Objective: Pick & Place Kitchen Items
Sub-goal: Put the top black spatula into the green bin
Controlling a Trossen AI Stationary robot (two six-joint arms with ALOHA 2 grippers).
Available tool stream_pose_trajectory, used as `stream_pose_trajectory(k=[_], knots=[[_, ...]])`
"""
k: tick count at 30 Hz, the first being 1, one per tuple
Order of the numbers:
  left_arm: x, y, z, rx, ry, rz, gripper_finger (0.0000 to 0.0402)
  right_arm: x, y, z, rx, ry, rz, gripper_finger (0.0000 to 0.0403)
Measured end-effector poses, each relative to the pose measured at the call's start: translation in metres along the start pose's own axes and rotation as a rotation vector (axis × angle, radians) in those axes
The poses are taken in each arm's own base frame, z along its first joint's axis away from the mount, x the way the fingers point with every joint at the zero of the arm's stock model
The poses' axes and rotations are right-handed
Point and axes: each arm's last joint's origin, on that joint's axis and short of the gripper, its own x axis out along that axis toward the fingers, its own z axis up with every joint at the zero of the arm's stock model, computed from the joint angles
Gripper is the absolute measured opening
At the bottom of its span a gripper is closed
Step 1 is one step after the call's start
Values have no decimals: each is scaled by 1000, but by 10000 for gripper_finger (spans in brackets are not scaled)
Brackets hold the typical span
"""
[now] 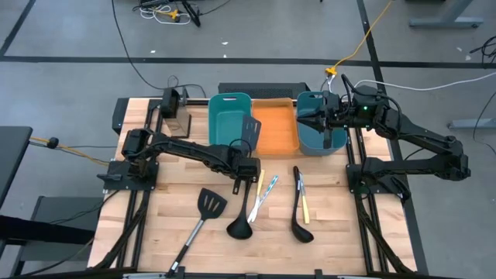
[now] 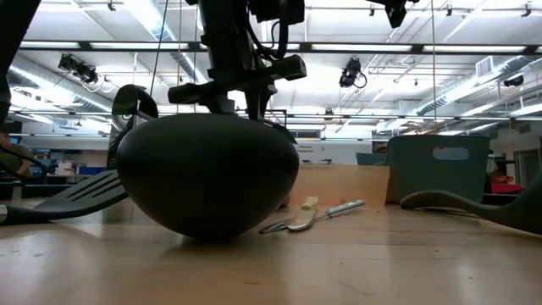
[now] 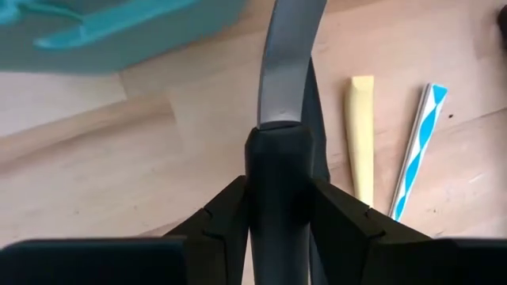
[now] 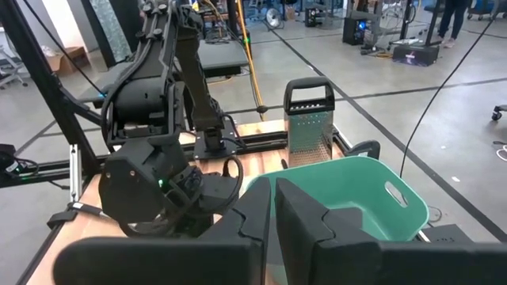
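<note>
My left gripper (image 1: 248,168) is at the table's middle, shut on a black slotted spatula whose head (image 1: 250,133) stands up by the light teal bin (image 1: 230,116) and the orange bin (image 1: 277,128). A black ladle (image 1: 239,225) rests bowl-down (image 2: 207,174) just near of it. A second spatula (image 1: 209,203) lies flat to the left and another ladle (image 1: 301,229) to the right. A yellow stick (image 3: 360,134) and a teal-and-white stick (image 3: 416,146) lie beside the left gripper, another yellow stick (image 1: 304,205) by the right ladle. My right gripper (image 1: 308,116) hangs shut over the dark teal bin (image 1: 322,132). My left gripper (image 3: 277,198) pinches the spatula's black handle piece (image 3: 277,158) between its two fingers (image 3: 226,218), just where the grey metal shaft (image 3: 281,71) begins. The fingers come steeply from above and lie across the handle. The spatula tilts, head toward the far side; its other end is hidden by the gripper.
Three bins stand side by side along the far edge. A metal grater (image 4: 309,119) stands at the far left corner, behind the left arm's base. Bare wood lies at the near right and the near left of the table (image 1: 349,232).
</note>
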Motion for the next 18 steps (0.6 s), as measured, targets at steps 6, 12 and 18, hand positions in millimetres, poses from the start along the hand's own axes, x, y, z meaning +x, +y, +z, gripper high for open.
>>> stream_pose_trajectory(k=[6,12,18], knots=[[-1,1,6,6,-3,12,123,0,0,0,-4,0,0,27],[0,2,11,4,-8,12,114,0,0,0,-4,0,0,27],[-6,4,14,6,-28,6,100,0,0,0,-4,0,0,27]])
